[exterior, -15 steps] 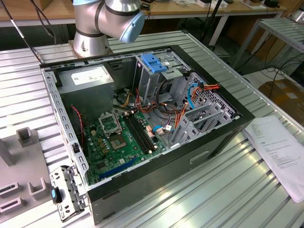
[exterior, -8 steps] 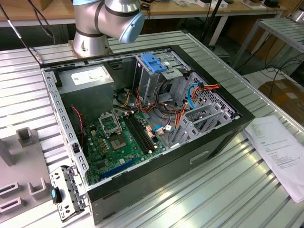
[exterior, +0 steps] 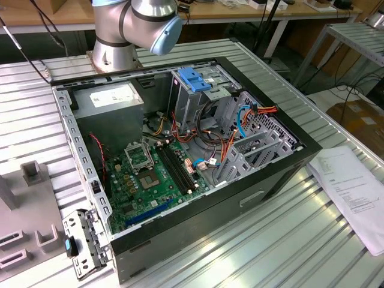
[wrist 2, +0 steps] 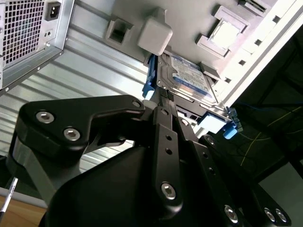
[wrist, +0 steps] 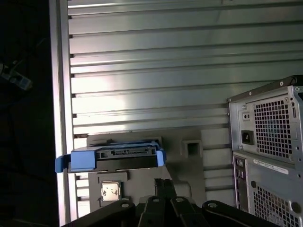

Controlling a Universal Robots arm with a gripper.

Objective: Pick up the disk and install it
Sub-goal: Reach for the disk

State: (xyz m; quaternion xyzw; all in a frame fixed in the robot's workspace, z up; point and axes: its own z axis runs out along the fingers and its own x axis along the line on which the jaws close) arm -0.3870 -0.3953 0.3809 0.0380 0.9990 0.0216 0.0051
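Gripper: black body fills the foreground in both wrist views; gripper (wrist 2: 161, 101) points at the disk's near end.
Fingers: fingers (wrist: 160, 187) sit close together, a narrow gap, with no item seen between them. In the first wrist view the tips stop just short of the disk, with a strip of grey fixture between; contact cannot be told from the second wrist view.
Disk: disk (wrist 2: 189, 78) rests on the grey fixture (wrist 2: 132, 14), outside the case. The label side shows in the second wrist view, with a blue rail along each long side. In the first wrist view it is seen edge-on (wrist: 113, 153), connector edge facing the camera.
Chip: small silver chip (wrist: 110, 190) sits in a fixture pocket just beside the disk.
Case: open case (exterior: 240, 210) lies on its side on the ribbed metal worktop (exterior: 288, 240); its vented rear panel (wrist: 270, 142) stands near the fixture.
Inside case: power supply (exterior: 108, 99), green motherboard (exterior: 150, 174), metal drive cage with a blue latch (exterior: 195, 78) on top.
Arm: arm (exterior: 132, 24) rises behind the case.
Papers: sheets (exterior: 351, 192) lie on the worktop at the exterior view's right.
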